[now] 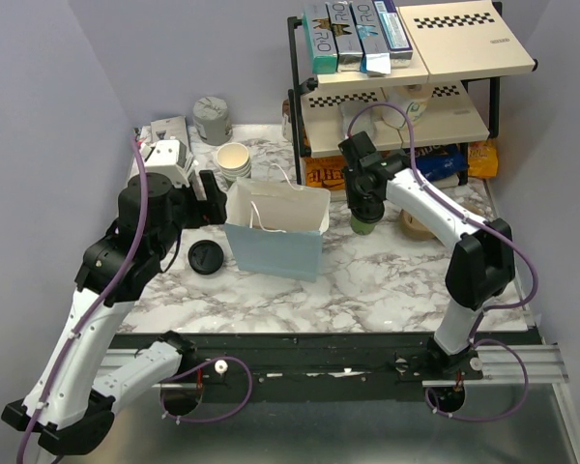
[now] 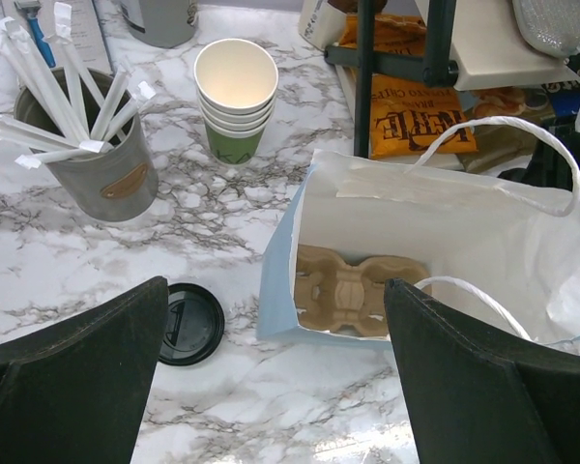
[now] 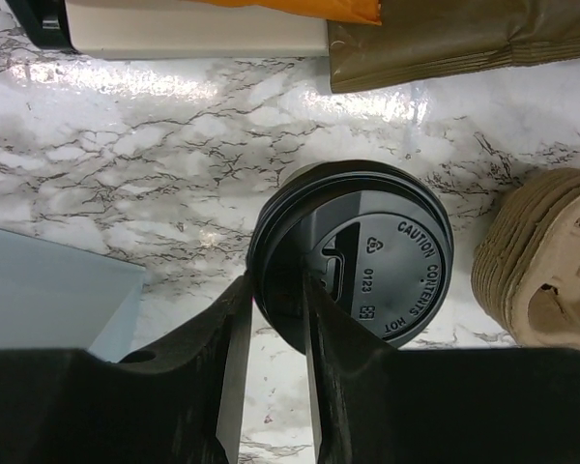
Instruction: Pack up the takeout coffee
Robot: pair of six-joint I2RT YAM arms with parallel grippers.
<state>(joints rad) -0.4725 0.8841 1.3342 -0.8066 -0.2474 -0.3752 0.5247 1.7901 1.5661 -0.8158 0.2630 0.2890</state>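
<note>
The takeout coffee (image 1: 364, 226), green-sided with a black lid (image 3: 387, 251), stands right of the open white-and-blue paper bag (image 1: 275, 232). My right gripper (image 1: 365, 211) comes down on it from above. In the right wrist view the right gripper (image 3: 278, 290) is still part open at the left rim of the lid. I cannot tell whether the cup is off the table. My left gripper (image 1: 210, 198) is open and empty at the bag's left side, its jaws wide apart (image 2: 275, 387). The bag (image 2: 416, 222) holds a brown cardboard cup carrier (image 2: 353, 290).
A loose flat black lid (image 1: 205, 258) lies left of the bag. A stack of lidless cups (image 1: 234, 159) and a grey tin of straws (image 2: 97, 145) stand behind. A black shelf rack (image 1: 396, 87) fills the back right. Stacked cardboard carriers (image 3: 551, 261) sit just right of the coffee.
</note>
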